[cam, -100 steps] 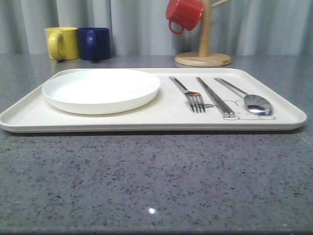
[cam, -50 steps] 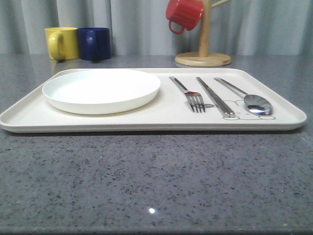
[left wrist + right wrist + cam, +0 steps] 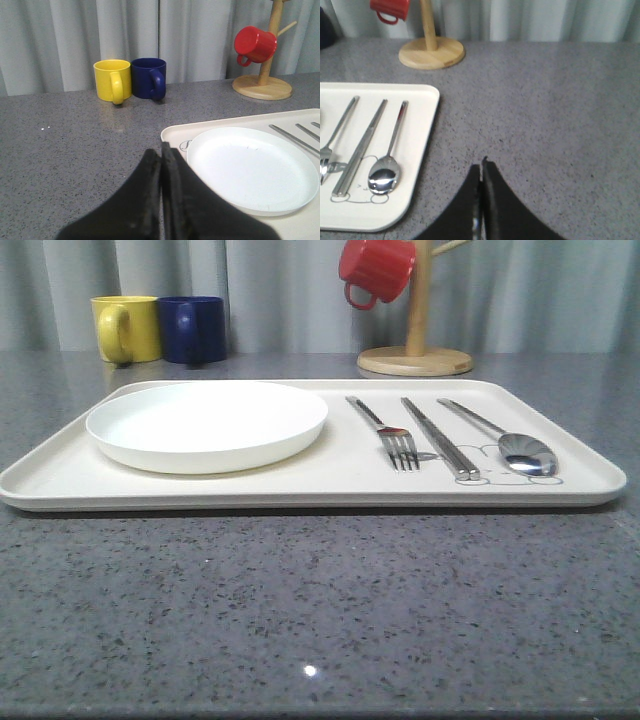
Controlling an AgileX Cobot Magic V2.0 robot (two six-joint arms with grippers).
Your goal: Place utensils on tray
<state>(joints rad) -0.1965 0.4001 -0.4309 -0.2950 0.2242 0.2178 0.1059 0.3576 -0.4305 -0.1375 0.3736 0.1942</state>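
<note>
A cream tray (image 3: 330, 485) lies across the grey table. On its left half rests a round white plate (image 3: 207, 423). To the right of the plate lie a silver fork (image 3: 388, 433), a pair of flat chopsticks (image 3: 440, 437) and a spoon (image 3: 510, 443), side by side. The left wrist view has the plate (image 3: 250, 167) and the tray's corner (image 3: 172, 136) just beyond my left gripper (image 3: 161, 152), which is shut with nothing in it. My right gripper (image 3: 481, 167) is shut and empty over bare table, to the right of the tray's edge (image 3: 422, 165), near the spoon (image 3: 385, 172).
A yellow mug (image 3: 127, 328) and a blue mug (image 3: 193, 329) stand at the back left. A wooden mug tree (image 3: 416, 350) with a red mug (image 3: 375, 270) hanging on it stands at the back right. A grey curtain closes the back.
</note>
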